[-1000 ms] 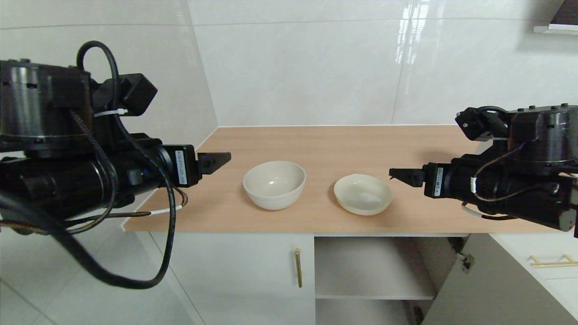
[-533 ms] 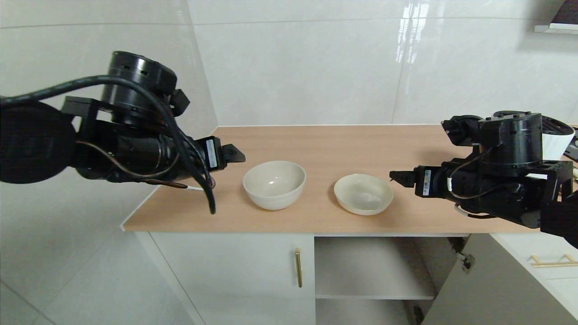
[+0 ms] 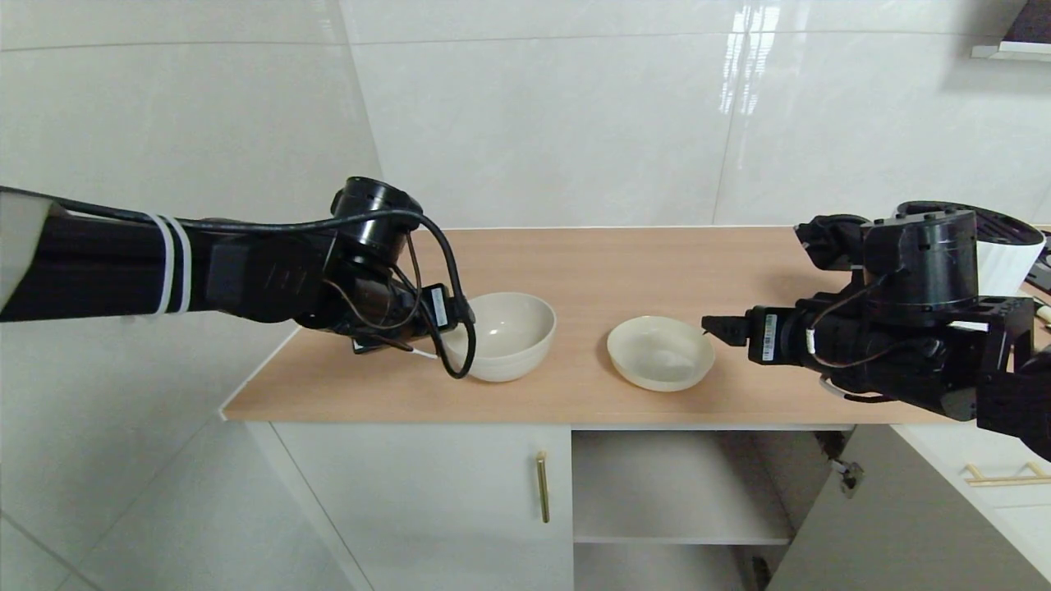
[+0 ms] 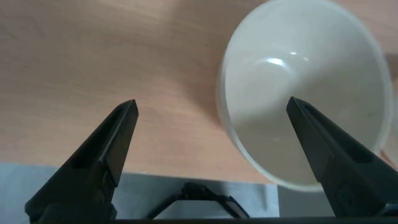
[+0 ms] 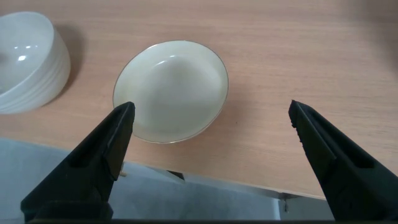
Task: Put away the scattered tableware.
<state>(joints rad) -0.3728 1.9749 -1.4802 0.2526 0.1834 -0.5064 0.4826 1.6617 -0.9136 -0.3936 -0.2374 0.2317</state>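
Note:
A deep white bowl [image 3: 502,336] stands upright on the wooden counter [image 3: 591,263], left of a shallow cream bowl [image 3: 661,353]. My left gripper [image 3: 460,316] is level with the deep bowl's left side. In the left wrist view its gripper [image 4: 211,104] is open wide, one finger over the deep bowl [image 4: 305,93] and the other over bare wood. My right gripper [image 3: 713,326] hovers just right of the shallow bowl. In the right wrist view this gripper [image 5: 210,109] is open and holds nothing, with the shallow bowl [image 5: 171,90] below it and the deep bowl [image 5: 25,59] farther off.
Under the counter a cabinet compartment [image 3: 673,484] stands open with a shelf inside, its door [image 3: 878,525] swung out to the right. The cabinet door [image 3: 427,492] beside it is closed and has a gold handle [image 3: 542,486]. A white and black object [image 3: 1010,246] sits at the counter's far right.
My left arm has stretched forward and to the right, bringing its gripper down to the deep bowl's left side. The right gripper edged slightly left toward the shallow bowl. Both bowls stayed put.

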